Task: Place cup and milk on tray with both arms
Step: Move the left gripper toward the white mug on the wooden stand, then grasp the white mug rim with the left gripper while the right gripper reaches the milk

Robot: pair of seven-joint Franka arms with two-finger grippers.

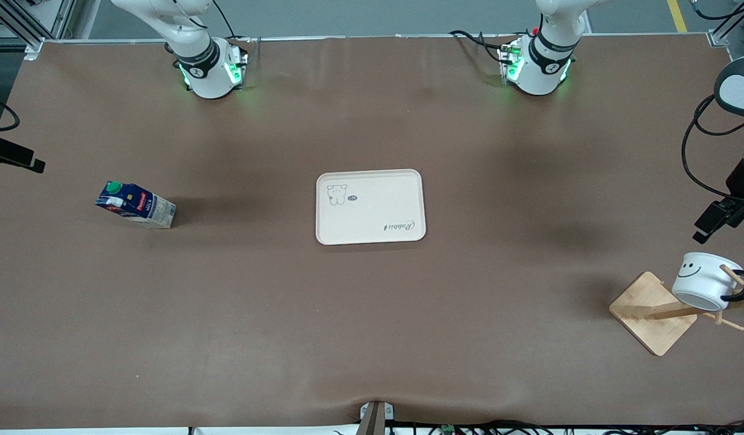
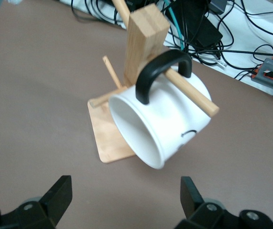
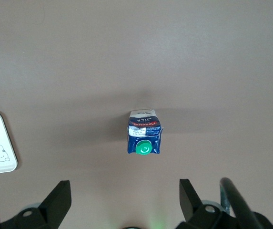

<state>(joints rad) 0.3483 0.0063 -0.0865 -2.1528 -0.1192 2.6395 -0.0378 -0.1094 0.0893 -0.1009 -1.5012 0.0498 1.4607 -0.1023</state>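
Brown tabletop (image 1: 372, 314) is seen under both arms, with cables along the edge nearest the front camera. Tray (image 1: 370, 206) is placed flat at mid-tabletop, bare except for its rabbit drawing and script lettering.

Milk (image 1: 136, 205) is stood upright toward the right arm's end of the tabletop, well apart from the tray, green cap (image 3: 144, 148) up. Right pincer (image 3: 122, 200) is held high over the milk, looking straight down on it; its fingers (image 3: 57, 198) are spread wide and nothing is gripped.

Cup (image 1: 705, 280) is hung by its black handle (image 2: 160, 71) on a peg of the wooden rack (image 1: 656, 311), tilted with its mouth down and sideways, near the corner at the left arm's end closest to the front camera. Smiley face is shown on its side. Left pincer (image 2: 124, 198) is held in the air just beside the rack, aimed at the cup's open mouth; its fingers (image 2: 191, 193) are spread apart, not touching the cup.
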